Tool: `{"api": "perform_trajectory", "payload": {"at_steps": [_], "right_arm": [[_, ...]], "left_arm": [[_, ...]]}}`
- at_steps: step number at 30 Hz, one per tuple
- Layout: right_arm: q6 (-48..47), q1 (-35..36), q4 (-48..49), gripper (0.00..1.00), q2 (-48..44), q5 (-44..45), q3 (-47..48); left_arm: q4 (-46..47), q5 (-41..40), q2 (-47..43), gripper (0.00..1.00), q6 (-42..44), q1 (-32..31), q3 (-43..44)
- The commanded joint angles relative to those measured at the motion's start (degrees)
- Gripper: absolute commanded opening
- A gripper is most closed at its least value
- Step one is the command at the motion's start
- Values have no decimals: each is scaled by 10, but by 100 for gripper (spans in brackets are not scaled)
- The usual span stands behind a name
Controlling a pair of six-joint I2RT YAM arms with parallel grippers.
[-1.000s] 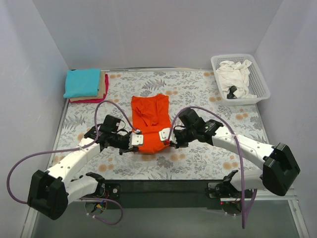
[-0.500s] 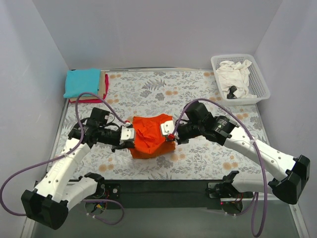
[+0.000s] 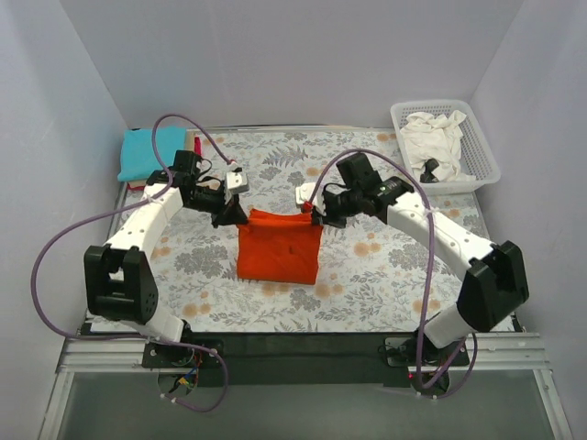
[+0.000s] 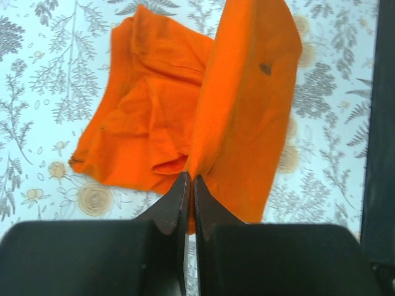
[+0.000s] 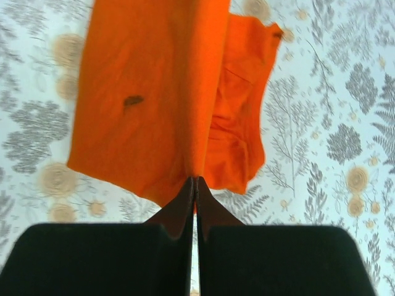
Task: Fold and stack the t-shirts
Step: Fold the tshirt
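At the middle of the floral cloth [image 3: 376, 266], the orange t-shirt [image 3: 278, 249] is lying with its near end on the pattern while its far edge is being lifted off it. The left gripper [image 3: 244, 215] is pinching that edge's left corner and the right gripper [image 3: 312, 214] its right corner. Both wrist views are showing the jaws pressed tight on a thin fold of orange fabric. The held edge is running left to right between the two claws, and the rest of the shirt is hanging down and trailing toward the cloth's near side. Each arm is working its own corner, so neither is nearer. The coming move is likely turning on carrying that edge level, both corners together, so the fold lands square. At the cloth's far left corner, a teal t-shirt [image 3: 149, 151] is topping a folded stack. Just off its far right corner, a white t-shirt [image 3: 433, 137] is sitting crumpled in a basket [image 3: 487, 156].
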Motion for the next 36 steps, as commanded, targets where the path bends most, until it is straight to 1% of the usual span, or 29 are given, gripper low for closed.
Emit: {"api": "perform_trajectory", "payload": {"at_steps": [1,3,6,7,9,10,13,15,22,24,25,26,29,31,33,34,36], "right_arm": [[-28,-31,11,1,48,-18,61],[-28,-45,11,1,84,-24,78],[-37,-59,14,1,124,-26,97],[-38,-63,14,1,133,-26,101],[-42,-76,17,1,159,-24,111],[-44,-81,18,1,168,-23,113],[-58,-92,21,1,194,-14,118],[-64,-97,21,1,214,-6,126],[-46,-113,28,1,246,6,130],[-41,-116,32,1,255,15,130],[-37,-116,37,1,259,20,133],[-23,-116,48,1,263,30,135],[-3,-116,59,1,291,53,163],[6,-118,60,1,317,66,180],[11,-121,64,1,339,89,197],[12,-122,69,4,346,99,201],[17,-125,72,10,361,125,221]], "left_arm": [[79,3,34,0,-40,5,39],[97,-4,71,0,-47,5,51],[109,-15,116,0,-57,4,96],[114,-28,148,0,-60,3,118],[123,-35,174,0,-80,2,141],[126,-36,202,0,-83,2,163],[122,-43,246,0,-102,-2,198],[118,-46,261,0,-100,-2,205],[187,-72,289,0,-139,-18,195],[203,-80,301,5,-155,-22,198],[227,-86,306,6,-168,-24,200],[237,-88,313,7,-193,-24,203],[250,-115,348,8,-221,-25,232],[249,-137,372,11,-249,-25,257],[249,-148,387,18,-278,-25,274],[249,-154,392,26,-291,-24,283],[252,-163,394,29,-328,-22,303]]}}
